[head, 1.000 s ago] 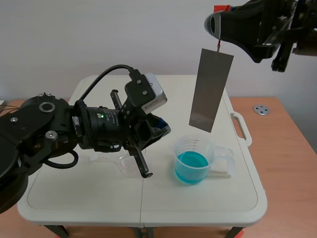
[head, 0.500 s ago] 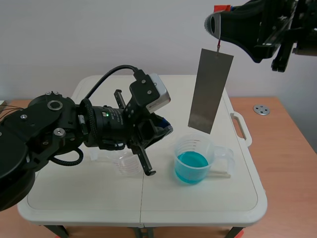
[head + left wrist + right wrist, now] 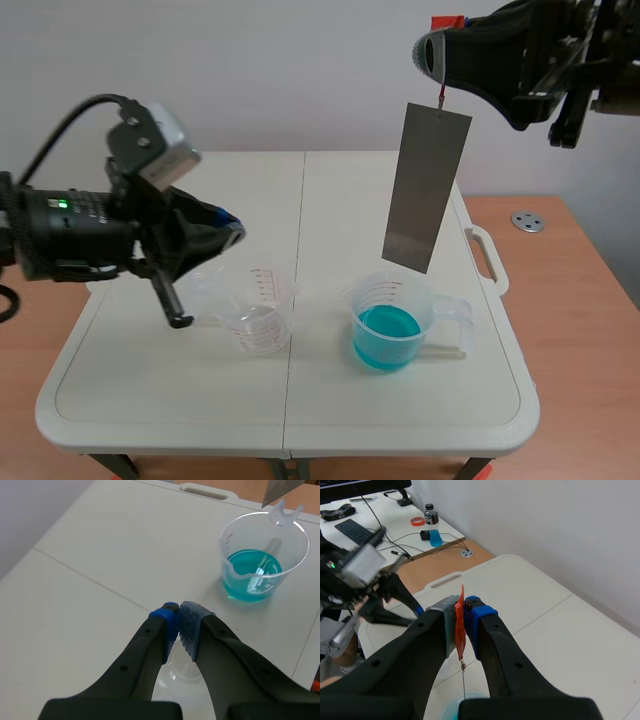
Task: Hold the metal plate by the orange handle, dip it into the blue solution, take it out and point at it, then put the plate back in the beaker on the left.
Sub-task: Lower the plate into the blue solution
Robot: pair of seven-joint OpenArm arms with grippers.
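Left hand (image 3: 230, 233) withdrew; metal plate (image 3: 425, 190) hangs upright (slightly tilted).

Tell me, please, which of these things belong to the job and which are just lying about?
Job in hand: metal plate; its orange handle, held in the right gripper; beaker of blue solution; empty beaker on the left.
Lying about: small metal disc; bottle; tape roll; keyboard.

Empty beaker (image 3: 176, 669) mostly hidden under left fingers (image 3: 192, 626), metal plate (image 3: 277, 487) cropped to one corner.
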